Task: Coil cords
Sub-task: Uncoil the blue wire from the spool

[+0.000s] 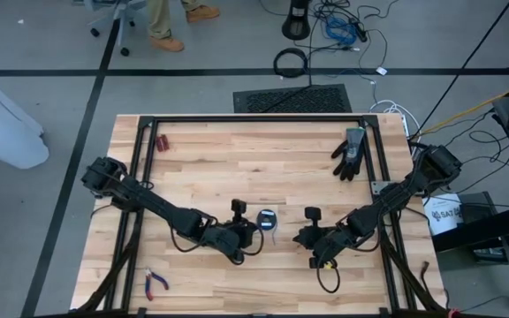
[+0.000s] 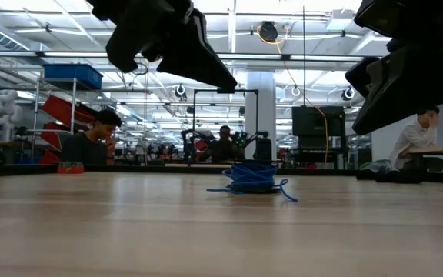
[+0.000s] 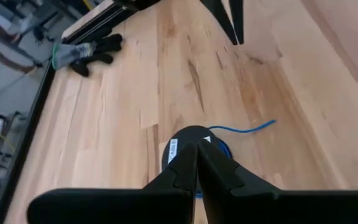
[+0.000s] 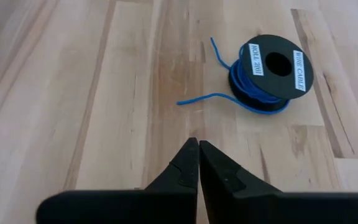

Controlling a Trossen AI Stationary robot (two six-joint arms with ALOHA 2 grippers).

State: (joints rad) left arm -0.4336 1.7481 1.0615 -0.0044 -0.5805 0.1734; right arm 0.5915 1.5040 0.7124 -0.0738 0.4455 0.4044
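A thin blue wire wound on a small black spool (image 4: 271, 73) with white labels on its top flange lay flat on the pale wooden table (image 1: 237, 168), near the middle, between the two grippers. Two loose blue ends trailed from it across the boards. The left gripper (image 3: 197, 149) hung just beside and above the spool, its dark fingers pressed together and holding nothing. The right gripper (image 4: 198, 146) hovered a little farther off on the other side, its fingers likewise closed and empty, with the loose ends lying between it and the spool.

The right wrist view showed the spool's labelled top and centre hole; the left wrist view hid most of the spool behind that arm's own fingers. The low view showed the blue windings (image 2: 252, 177) from the side, resting on the table with both arms raised above them.

Farther out, a black glove (image 1: 350, 154) lay by the far right edge, small red-handled pliers (image 1: 155, 282) near the front left corner, and a small red object (image 1: 162, 141) at the far left. People sat at desks in the room beyond.
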